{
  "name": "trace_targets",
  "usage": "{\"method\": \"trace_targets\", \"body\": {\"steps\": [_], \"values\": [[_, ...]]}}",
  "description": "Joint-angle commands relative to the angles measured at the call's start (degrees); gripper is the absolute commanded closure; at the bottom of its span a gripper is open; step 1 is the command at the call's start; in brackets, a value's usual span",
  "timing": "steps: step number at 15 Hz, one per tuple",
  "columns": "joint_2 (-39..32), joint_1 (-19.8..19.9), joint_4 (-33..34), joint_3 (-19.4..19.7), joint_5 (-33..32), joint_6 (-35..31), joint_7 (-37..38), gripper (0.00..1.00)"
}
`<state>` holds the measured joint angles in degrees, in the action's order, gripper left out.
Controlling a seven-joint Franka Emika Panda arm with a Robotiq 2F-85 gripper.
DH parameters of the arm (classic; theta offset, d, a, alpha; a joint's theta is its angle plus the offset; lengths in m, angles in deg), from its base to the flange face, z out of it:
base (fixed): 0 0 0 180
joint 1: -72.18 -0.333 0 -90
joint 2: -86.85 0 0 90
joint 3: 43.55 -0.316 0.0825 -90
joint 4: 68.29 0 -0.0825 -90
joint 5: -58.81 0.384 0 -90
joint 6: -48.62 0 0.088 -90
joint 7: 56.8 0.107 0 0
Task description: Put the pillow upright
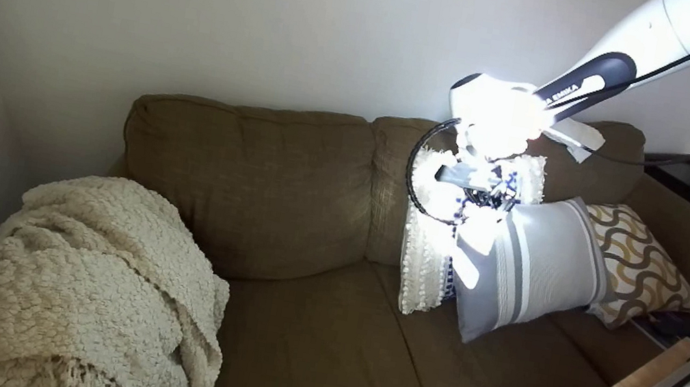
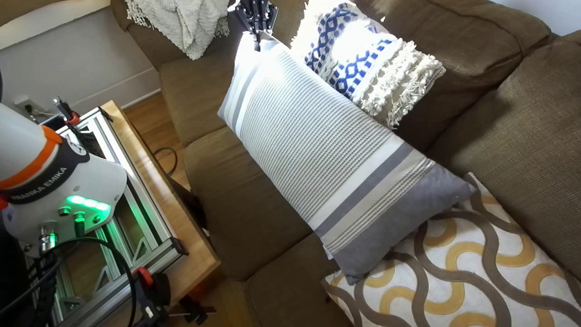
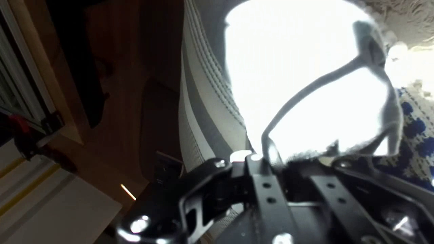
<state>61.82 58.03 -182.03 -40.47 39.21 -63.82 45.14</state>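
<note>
Since pincer (image 2: pixel 257 44) appears clamped on upper left corner of grey striped pillow (image 2: pixel 331 150), present step: presumably setting it upright against navy-patterned pillow (image 2: pixel 358 68) (far side, leaning on sofa back (image 1: pixel 256 186)). Next: settle grey one steadily, release, back away.

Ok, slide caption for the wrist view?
Jaws apparently closed on the striped pillow, its end washed out by glare, blue-patterned pillow beside it.
</note>
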Motion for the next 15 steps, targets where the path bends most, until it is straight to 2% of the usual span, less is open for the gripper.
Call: {"method": "trace_targets", "body": {"steps": [1,9,10,12,15], "values": [[-2.1,-0.1,4.4,-1.2,2.8,2.9,4.8,0.97],[-6.9,-1.6,11.6,-1.9,2.9,4.4,9.4,0.97],[-7.6,-1.7,12.5,-1.6,2.6,4.7,9.9,0.62],[-8.2,-1.6,13.5,-1.1,2.6,5.5,11.2,0.55],[-6.1,-1.1,11.5,-0.9,0.5,3.6,9.0,0.31]]}}
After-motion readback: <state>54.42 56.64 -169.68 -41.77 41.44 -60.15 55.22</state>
